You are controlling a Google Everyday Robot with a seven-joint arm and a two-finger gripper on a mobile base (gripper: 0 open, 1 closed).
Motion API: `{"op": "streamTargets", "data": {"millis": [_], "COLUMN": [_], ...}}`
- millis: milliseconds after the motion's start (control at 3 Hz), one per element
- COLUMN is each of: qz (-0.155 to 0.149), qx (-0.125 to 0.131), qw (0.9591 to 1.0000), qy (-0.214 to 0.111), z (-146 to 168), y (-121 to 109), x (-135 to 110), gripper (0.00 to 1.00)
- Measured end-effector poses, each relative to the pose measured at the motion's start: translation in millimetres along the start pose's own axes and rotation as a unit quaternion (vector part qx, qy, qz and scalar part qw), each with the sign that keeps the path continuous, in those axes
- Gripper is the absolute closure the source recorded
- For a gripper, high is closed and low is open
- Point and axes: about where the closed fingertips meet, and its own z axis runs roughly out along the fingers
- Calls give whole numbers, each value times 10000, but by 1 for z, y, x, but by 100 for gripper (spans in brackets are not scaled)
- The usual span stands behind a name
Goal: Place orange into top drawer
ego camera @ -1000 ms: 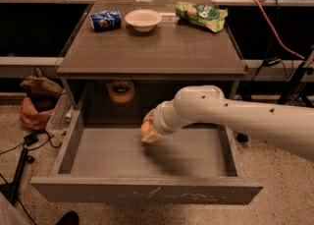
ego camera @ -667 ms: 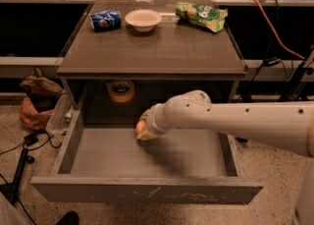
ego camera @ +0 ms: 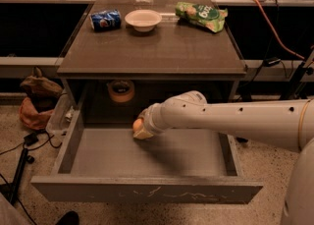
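The top drawer (ego camera: 98, 157) is pulled wide open at the front of the grey table, its flat grey bottom showing and its front panel scratched. My gripper (ego camera: 141, 129) reaches in from the right at the end of the white arm, low over the drawer's back middle. The orange (ego camera: 138, 124) shows as a small round orange shape at the gripper's tip, held between the pale fingers just above the drawer bottom.
On the table top (ego camera: 147, 47) are a blue can (ego camera: 105, 20), a white bowl (ego camera: 143, 19) and a green snack bag (ego camera: 202, 14). A tan tape roll (ego camera: 120, 90) sits in the recess behind the drawer. A brown bag (ego camera: 37, 102) and cables lie on the floor at left.
My gripper with the orange has moved left and slightly back across the drawer, staying low over its bottom.
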Motion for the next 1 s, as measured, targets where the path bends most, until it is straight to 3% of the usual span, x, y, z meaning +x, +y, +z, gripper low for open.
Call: {"op": "streamTargets", "data": {"millis": [1000], "qz": [0], "qx": [-1], "qw": [10000], "qy": [0], "z": [0], "y": [0], "x": [0], "gripper": [13]}}
